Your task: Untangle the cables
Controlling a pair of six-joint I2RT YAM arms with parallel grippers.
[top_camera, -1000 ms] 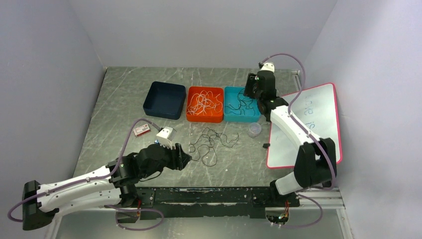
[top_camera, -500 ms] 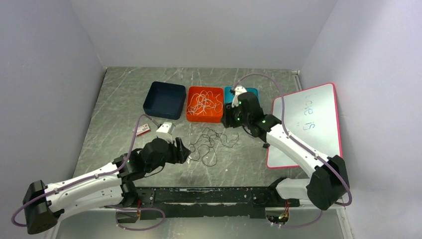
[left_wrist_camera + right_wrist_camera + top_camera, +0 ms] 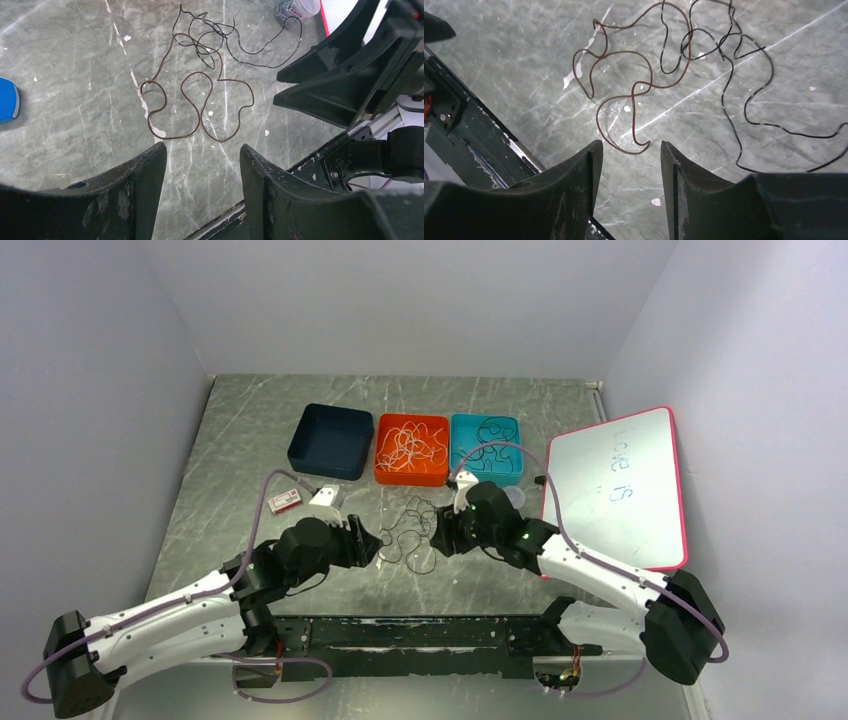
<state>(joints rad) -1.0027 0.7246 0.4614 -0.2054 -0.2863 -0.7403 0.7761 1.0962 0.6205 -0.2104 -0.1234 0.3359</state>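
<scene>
Finds the cables lying tangled on the bench just in front of the orange tray: 1 brown, others black. Holds left end effector part-open, empty, front-left of that tray; right end effector likewise part-open, empty, front-right of it.

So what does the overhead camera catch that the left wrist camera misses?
Overhead only: the navy bin, the orange bin holding white cables, the teal bin holding dark cables, and most of the whiteboard. Left wrist only: the left gripper close up, open and empty, and a clearly brown cable. Both: the loose cables on the table, with the right gripper beside them.
</scene>
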